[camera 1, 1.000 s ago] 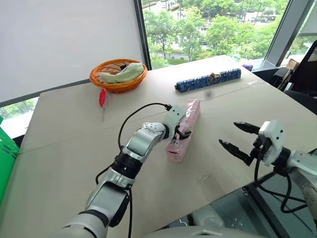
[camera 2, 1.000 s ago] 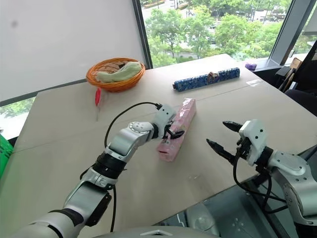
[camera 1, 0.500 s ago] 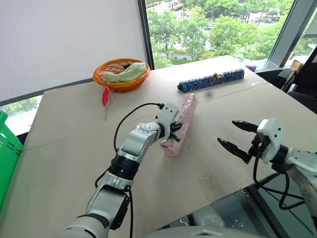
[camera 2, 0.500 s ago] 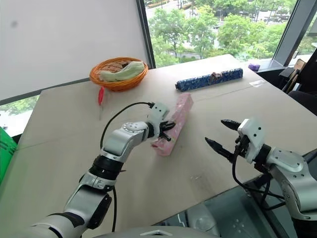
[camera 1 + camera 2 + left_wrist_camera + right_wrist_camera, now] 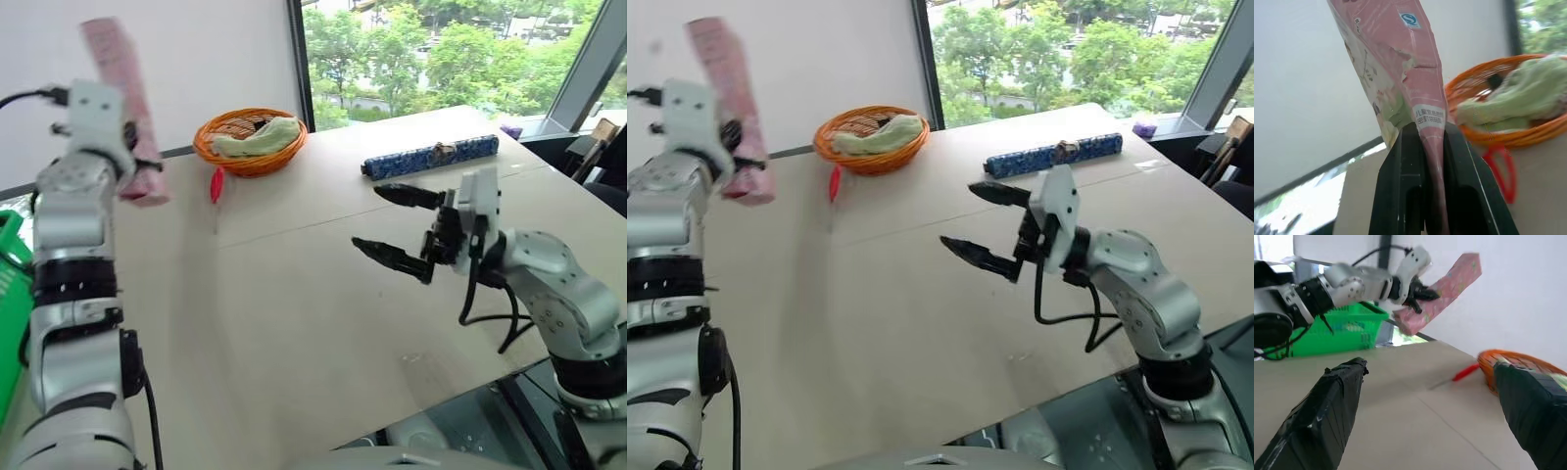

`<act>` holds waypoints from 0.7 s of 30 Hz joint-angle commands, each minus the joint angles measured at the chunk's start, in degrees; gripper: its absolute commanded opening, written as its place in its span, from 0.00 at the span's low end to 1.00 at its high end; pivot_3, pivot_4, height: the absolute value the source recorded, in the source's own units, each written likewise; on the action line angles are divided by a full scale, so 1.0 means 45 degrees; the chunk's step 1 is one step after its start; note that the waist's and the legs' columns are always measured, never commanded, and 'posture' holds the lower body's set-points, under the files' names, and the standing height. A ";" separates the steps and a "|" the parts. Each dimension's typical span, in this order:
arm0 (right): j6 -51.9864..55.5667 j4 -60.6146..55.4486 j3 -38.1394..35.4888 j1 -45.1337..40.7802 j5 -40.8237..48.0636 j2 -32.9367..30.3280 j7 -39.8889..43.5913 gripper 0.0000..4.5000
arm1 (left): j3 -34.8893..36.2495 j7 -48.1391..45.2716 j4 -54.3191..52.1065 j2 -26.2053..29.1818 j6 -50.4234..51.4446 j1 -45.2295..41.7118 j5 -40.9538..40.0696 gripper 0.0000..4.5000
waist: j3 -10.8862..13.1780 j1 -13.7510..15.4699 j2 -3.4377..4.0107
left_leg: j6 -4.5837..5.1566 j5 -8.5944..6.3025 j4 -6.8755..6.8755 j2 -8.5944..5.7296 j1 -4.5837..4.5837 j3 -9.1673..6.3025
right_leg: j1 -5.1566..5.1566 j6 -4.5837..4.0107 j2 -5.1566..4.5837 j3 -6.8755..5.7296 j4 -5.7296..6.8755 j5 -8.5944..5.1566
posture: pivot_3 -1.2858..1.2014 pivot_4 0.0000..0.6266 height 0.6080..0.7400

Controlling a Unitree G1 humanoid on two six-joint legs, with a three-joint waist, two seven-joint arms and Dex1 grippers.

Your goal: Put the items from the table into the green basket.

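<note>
- Head views: the left gripper (image 5: 137, 162) is raised high at the robot's left, clear of the table (image 5: 294, 294), and is clamped on the pink box (image 5: 122, 108). The box is long and slim with a glossy wrapper; it stands nearly upright and tilted, gripped near its lower end. The green basket (image 5: 12, 294) shows as a bright plastic edge at the far left, below the raised arm. The tabletop is flat, matte, light beige, with thin seams between panels.
- Head views, right side: the right gripper (image 5: 397, 225) hovers above the middle of the table with its two black, tapered fingers spread wide and nothing between them.
- Head views, far side of the table: a round orange wicker basket (image 5: 250, 157) of woven strands holds a soft pale-green cloth (image 5: 257, 137). A small red tool (image 5: 216, 186) lies just beside it, and a long blue patterned roll (image 5: 431, 157) lies well apart, toward the window.
- Left wrist view: the two smooth black fingers (image 5: 1400, 196) press the pink box's flattened, creased end (image 5: 1430, 142) between them; its printed label shows just above the fingertips. The wicker basket and red tool lie behind.
- Right wrist view: two blunt fingers (image 5: 1327, 416) wrapped in wrinkled black covering stand far apart. Beyond them the left gripper holds the pink box aloft, with the lattice-sided green basket behind it.
</note>
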 commanded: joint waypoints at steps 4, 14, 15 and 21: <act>0.0054 0.0867 0.0079 -0.1941 0.0839 0.1129 0.0263 1.00 | 0.3301 0.2138 -0.1183 0.1469 0.0542 0.2644 0.0501 0.00 | -0.0026 0.1098 -0.0243 | -0.0007 0.0001 0.0010 -0.0016 -0.0058 -0.0015 | -0.0064 -0.0017 0.0002 -0.0007 0.0008 0.0011 | 0.49 0.00 1.00; -0.0015 0.1585 0.0306 -0.2541 0.0732 0.1308 0.1029 1.00 | 0.5249 0.2541 -0.1827 0.1985 0.0556 0.4919 0.0475 0.00 | -0.0016 0.1722 -0.0171 | -0.0053 -0.0038 -0.0050 -0.0012 0.0059 0.0080 | -0.0086 -0.0024 0.0008 0.0103 0.0150 0.0009 | 0.51 0.00 1.00; -0.0014 0.1615 0.0310 -0.2581 0.0733 0.1339 0.1040 1.00 | 0.5368 0.2715 -0.1875 0.1965 0.0504 0.5021 0.0505 0.00 | -0.0016 0.1706 -0.0171 | -0.0070 -0.0028 -0.0054 -0.0011 0.0060 0.0079 | -0.0109 -0.0025 0.0012 0.0105 0.0182 0.0009 | 0.51 0.00 1.00; -0.0001 0.1731 0.0360 -0.2683 0.0692 0.1514 0.1095 1.00 | 0.6037 0.3467 -0.1306 0.2495 0.0325 0.5648 0.0852 0.00 | -0.0023 0.1597 -0.0167 | -0.0128 0.0008 -0.0100 0.0031 0.0086 0.0070 | -0.0139 -0.0048 0.0064 0.0119 0.0215 0.0022 | 0.51 0.00 1.00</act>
